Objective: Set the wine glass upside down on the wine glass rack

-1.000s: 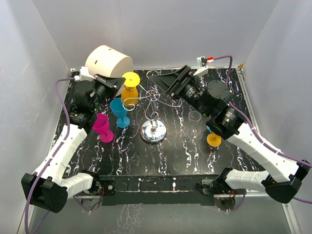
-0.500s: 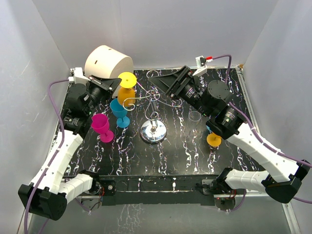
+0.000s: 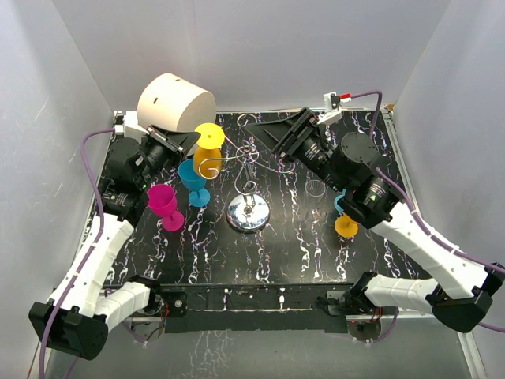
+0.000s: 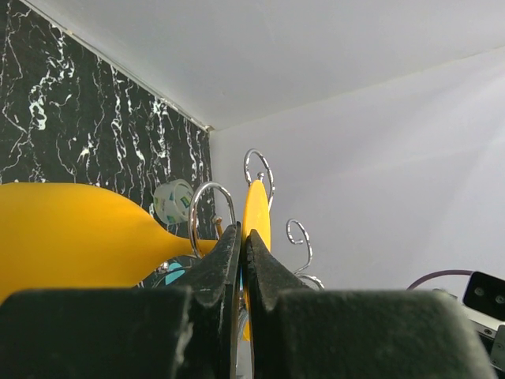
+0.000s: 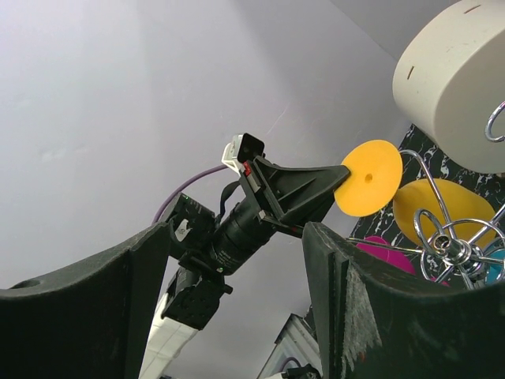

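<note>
The yellow wine glass (image 3: 208, 158) is upside down, foot (image 3: 211, 130) on top, at the left spiral arm of the silver wire rack (image 3: 248, 213). My left gripper (image 3: 192, 136) is shut on the rim of its foot. In the left wrist view my gripper (image 4: 243, 233) pinches the foot (image 4: 257, 207); the bowl (image 4: 71, 237) lies to the left, and the stem sits at a wire curl (image 4: 211, 207). I cannot tell whether it is hooked in. My right gripper (image 3: 274, 137) is open and empty just right of the rack top. Its view (image 5: 237, 237) shows the glass foot (image 5: 371, 178).
A big cream cylinder (image 3: 175, 101) stands at the back left. A blue glass (image 3: 192, 180) and a pink glass (image 3: 164, 204) stand left of the rack. A clear glass (image 3: 316, 189) and an orange glass (image 3: 345, 225) stand to its right.
My left wrist has moved slightly to the left with the yellow glass still held; the glass has sunk slightly at the rack arm. My right gripper has shifted a little to the right.
</note>
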Motion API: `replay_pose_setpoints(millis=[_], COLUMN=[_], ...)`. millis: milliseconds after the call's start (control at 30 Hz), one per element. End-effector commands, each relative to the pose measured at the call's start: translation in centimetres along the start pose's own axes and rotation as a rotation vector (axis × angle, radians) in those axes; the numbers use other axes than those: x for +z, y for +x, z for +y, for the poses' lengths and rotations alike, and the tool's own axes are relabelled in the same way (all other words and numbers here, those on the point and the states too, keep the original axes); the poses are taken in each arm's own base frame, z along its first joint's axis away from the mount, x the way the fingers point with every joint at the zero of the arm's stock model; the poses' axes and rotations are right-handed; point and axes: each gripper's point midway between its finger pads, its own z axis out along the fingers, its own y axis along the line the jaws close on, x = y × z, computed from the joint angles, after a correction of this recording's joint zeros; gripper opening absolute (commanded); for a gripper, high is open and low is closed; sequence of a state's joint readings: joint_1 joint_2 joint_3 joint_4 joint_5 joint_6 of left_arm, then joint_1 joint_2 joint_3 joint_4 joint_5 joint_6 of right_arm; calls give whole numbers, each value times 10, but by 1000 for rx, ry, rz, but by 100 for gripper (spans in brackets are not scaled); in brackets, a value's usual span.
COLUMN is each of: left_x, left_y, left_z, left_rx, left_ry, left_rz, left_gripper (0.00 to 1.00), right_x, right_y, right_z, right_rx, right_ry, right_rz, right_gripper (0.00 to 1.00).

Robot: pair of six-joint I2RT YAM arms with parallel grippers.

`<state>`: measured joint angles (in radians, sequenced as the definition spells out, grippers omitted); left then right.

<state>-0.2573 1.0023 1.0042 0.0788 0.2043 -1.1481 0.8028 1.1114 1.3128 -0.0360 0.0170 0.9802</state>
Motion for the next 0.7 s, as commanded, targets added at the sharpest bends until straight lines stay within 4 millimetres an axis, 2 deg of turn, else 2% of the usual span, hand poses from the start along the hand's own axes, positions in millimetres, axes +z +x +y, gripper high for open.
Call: replay_pose_setpoints(millis=[0, 367, 667], left_x=[-10, -5, -4], left_y=[-1, 13, 21], left_z=[-19, -15, 2], left_rx=[42, -8, -41], left_ry=[44, 62, 17], left_rz=[20, 75, 97], left_gripper=[0, 1, 8], right_x=[-8, -12, -11], right_y=[-15, -20, -21], right_z=[10, 8, 6], right_rx=[-15, -23, -25], right_ry=[-18, -2, 9], right_rz=[-54, -80, -81], right_gripper=[66, 66, 66])
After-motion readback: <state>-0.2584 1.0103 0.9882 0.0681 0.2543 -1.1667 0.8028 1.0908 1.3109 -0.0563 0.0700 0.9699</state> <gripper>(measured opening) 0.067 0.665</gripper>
